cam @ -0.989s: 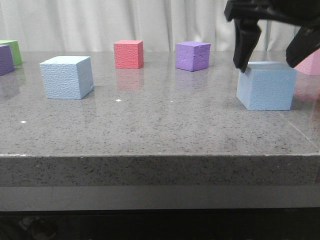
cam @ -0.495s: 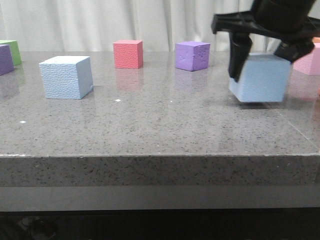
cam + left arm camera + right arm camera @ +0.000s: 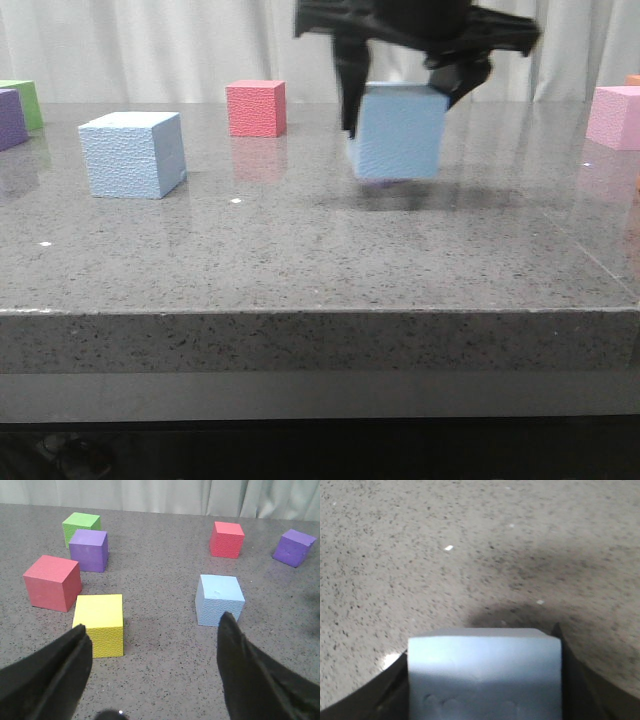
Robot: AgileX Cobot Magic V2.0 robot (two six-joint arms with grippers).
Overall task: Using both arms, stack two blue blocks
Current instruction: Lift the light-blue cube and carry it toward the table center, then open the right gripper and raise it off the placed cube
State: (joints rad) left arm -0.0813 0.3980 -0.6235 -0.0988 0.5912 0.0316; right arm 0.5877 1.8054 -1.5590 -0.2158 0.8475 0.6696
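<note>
My right gripper [image 3: 402,108] is shut on one blue block [image 3: 400,142] and holds it just above the table, near the middle in the front view. In the right wrist view that block [image 3: 485,675] fills the space between the two fingers of the right gripper [image 3: 480,642]. The other blue block [image 3: 133,154] rests on the table at the left. The left wrist view shows this resting block [image 3: 219,600] just beyond my left gripper [image 3: 154,624]. That gripper hangs open above bare table with nothing between its fingers. It is out of the front view.
A red cube [image 3: 256,108] stands at the back, purple [image 3: 12,118] and green [image 3: 22,100] cubes at the far left, a pink cube [image 3: 613,117] at the far right. Near my left gripper lie a yellow cube [image 3: 100,625] and a red cube [image 3: 52,582].
My right gripper closed on the right-hand blue block, lifted it off the table and carried it leftward to the middle. The left-hand blue block has not moved.
</note>
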